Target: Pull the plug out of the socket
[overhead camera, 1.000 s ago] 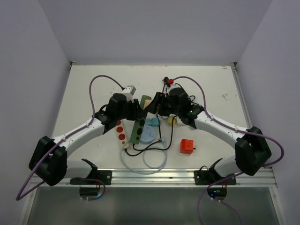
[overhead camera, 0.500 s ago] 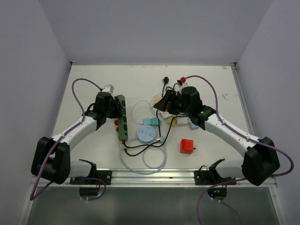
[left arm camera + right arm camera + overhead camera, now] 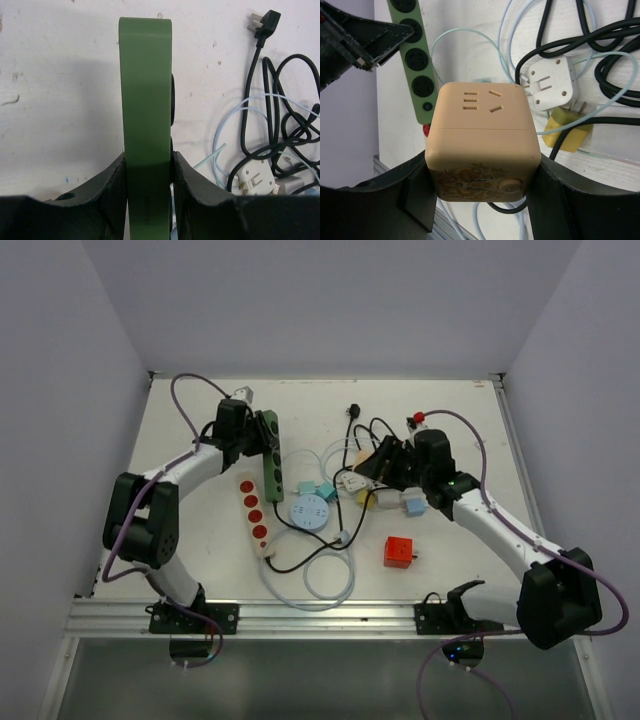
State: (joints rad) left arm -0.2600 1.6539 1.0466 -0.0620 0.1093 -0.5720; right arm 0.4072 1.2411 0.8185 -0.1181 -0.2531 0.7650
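Across the white worktop (image 3: 460,420), the left end effector (image 3: 148,165) is carrying the clamped green power strip (image 3: 145,75) far left while the right end effector (image 3: 482,195) is gripping the tan cube adapter (image 3: 482,125) right of centre, their earlier junction evidently unplugged.

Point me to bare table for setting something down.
Bare: the table's far edge between green power strip and black plug; also the far right corner beyond the right arm. Crowded: the middle, cables tangled around the round socket and red strip.

Two power strips (image 3: 271,455) (image 3: 254,515), one red cube (image 3: 399,552)
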